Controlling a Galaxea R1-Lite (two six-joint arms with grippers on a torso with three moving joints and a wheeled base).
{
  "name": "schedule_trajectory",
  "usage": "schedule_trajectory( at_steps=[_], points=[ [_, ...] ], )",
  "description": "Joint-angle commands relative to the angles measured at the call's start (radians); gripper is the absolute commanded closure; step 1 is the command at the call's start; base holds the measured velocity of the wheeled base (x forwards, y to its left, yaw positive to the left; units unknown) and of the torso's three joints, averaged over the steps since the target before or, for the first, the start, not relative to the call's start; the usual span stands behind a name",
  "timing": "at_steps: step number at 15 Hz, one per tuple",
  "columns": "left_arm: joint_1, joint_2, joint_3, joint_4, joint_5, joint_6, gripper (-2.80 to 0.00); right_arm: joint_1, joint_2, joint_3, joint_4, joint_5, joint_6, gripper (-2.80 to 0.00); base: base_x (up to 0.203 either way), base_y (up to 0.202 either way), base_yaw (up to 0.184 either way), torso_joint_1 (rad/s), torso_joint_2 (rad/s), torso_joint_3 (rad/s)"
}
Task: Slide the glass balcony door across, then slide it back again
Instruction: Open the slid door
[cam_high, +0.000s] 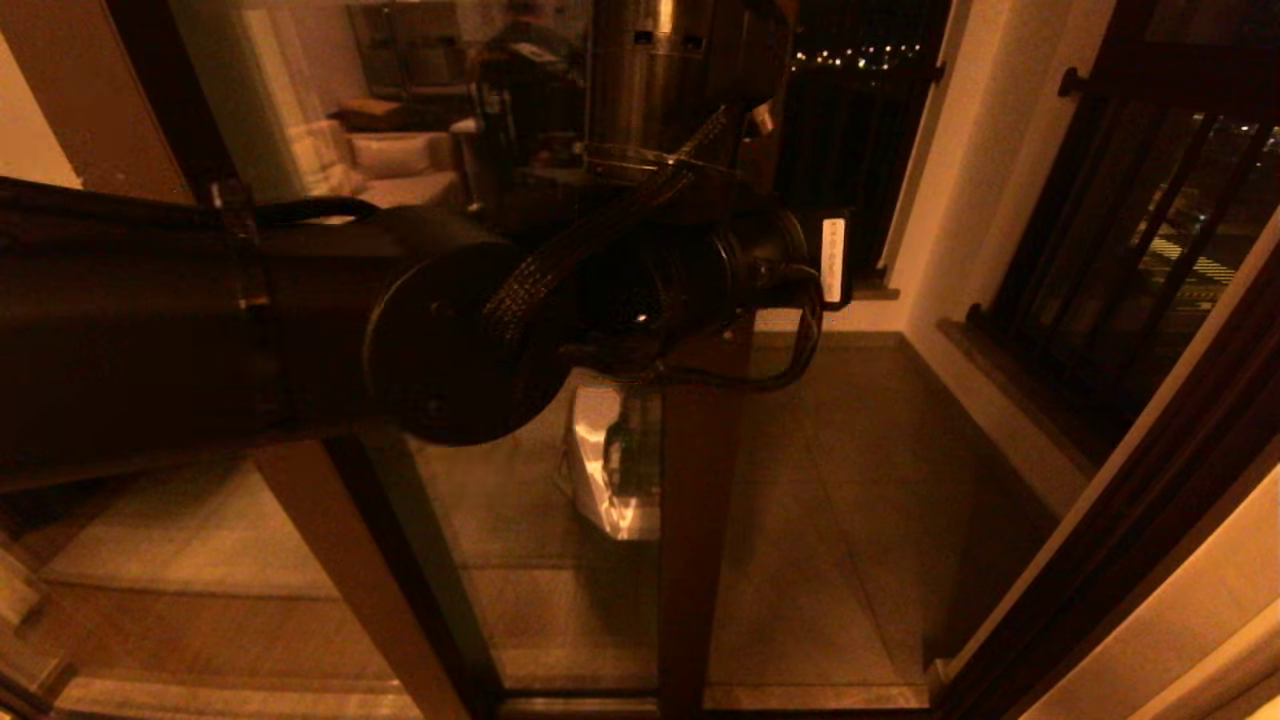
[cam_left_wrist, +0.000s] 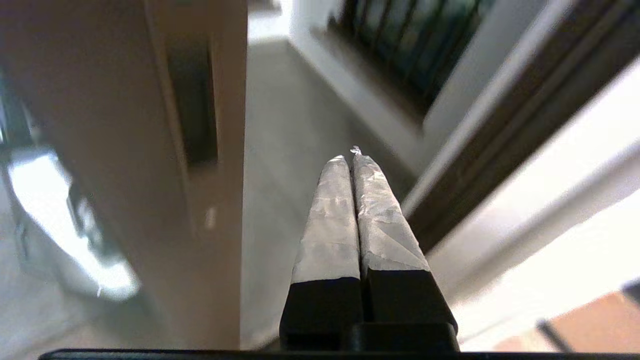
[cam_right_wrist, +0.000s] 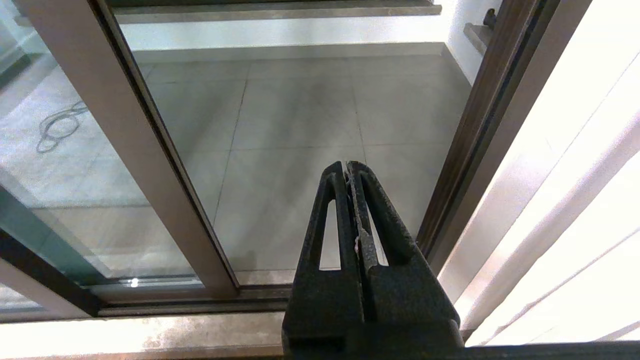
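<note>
Left claw (cam_left_wrist: 350, 162) shut, nr door stile (cam_left_wrist: 125, 150), balcony railing (cam_high: 1130, 230) beyond

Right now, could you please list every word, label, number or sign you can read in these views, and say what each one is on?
No text can be read in any view.
White label on the dark part at the end of the left arm, head view: it bears print, too small to read.
Glass balcony door, its stile and dark handle slot: no lettering shows.
Left claw and right claw: no markings.
</note>
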Motion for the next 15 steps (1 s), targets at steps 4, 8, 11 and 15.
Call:
schedule_trajectory(
  at_steps=[4, 8, 11, 15],
  points=[
    [0.001, 0.223, -0.174, -0.009, 0.042, 0.03, 0.0, 0.0, 0.001, 0.001, 0.0, 0.0, 0.0, 0.0, 0.0, 0.0, 0.0, 0.0, 0.0, 0.0],
    [0.029, 0.243, -0.175, -0.022, 0.06, 0.033, 0.0, 0.0, 0.001, 0.0, 0.0, 0.0, 0.0, 0.0, 0.0, 0.0, 0.0, 0.0, 0.0, 0.0],
    [0.061, 0.243, -0.174, -0.022, 0.082, 0.034, 0.0, 0.0, 0.001, 0.0, 0.0, 0.0, 0.0, 0.0, 0.0, 0.0, 0.0, 0.0, 0.0, 0.0],
    [0.09, 0.243, -0.174, -0.022, 0.115, 0.051, 0.0, 0.0, 0.001, 0.0, 0.0, 0.0, 0.0, 0.0, 0.0, 0.0, 0.0, 0.0, 0.0, 0.0]
  ],
)
